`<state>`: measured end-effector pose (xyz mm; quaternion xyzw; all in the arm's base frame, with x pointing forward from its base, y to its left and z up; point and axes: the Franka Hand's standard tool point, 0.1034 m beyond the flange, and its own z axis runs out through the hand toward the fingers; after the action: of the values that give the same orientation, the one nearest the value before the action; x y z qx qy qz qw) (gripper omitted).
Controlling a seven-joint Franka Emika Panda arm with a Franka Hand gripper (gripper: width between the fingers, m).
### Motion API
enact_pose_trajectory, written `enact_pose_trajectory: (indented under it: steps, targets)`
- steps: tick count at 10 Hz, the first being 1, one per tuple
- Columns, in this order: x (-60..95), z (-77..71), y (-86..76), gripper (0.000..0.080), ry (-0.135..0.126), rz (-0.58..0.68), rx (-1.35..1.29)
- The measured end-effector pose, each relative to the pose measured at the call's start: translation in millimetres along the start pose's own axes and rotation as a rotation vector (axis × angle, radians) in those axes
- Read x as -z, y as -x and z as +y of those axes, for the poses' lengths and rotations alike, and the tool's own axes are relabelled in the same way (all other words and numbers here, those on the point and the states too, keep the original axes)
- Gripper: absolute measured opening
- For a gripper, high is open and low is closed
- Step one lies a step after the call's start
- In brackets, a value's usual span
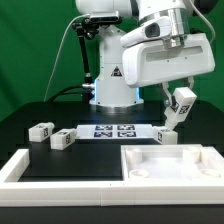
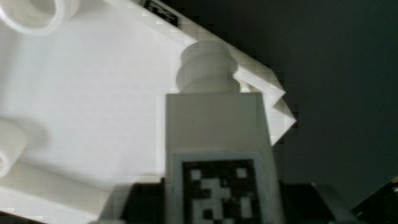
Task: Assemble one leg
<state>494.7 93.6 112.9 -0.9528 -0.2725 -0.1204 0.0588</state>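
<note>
One leg (image 1: 182, 105) aloft in the gripper (image 1: 177, 97)
Jaws clamp its tagged body; it hangs tilted by the white panel (image 1: 165, 166) edge, a second leg (image 1: 165, 134) lying below

A black table (image 1: 30, 118) fills the middle of the exterior view; behind it, across the upper left, hangs a green backdrop (image 1: 28, 45); the marker board (image 1: 113, 131) lies flat at centre; a large white recessed panel (image 1: 170, 150) sits lower right, close up in the wrist view (image 2: 98, 110); a white L-shaped border (image 1: 14, 168) edges the lower left, just beside the panel.
</note>
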Motion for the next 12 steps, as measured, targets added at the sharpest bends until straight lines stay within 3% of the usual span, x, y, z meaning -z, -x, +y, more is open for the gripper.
enact_pose_trajectory:
  steps: [3,5,8,9,10,11,12]
  targets:
    - [-2.9,2.3,10.9,0.0290,0.000,-0.005,-0.045]
    - [-3.4,-8.1,-7.3,0.0290,-0.033,-0.018,-0.177]
    - [-12.2,2.0,-42.0,0.0290,-0.053,0.015,-0.225]
    - [-11.8,8.5,-50.6,0.0290,-0.036,0.047,-0.209]
    - [-12.4,12.7,-48.5,0.0290,-0.013,0.071,-0.214]
    - [-13.6,10.8,-46.5,0.0290,-0.018,0.062,-0.216]
    - [-12.0,17.3,-48.4,0.0290,0.009,0.096,-0.203]
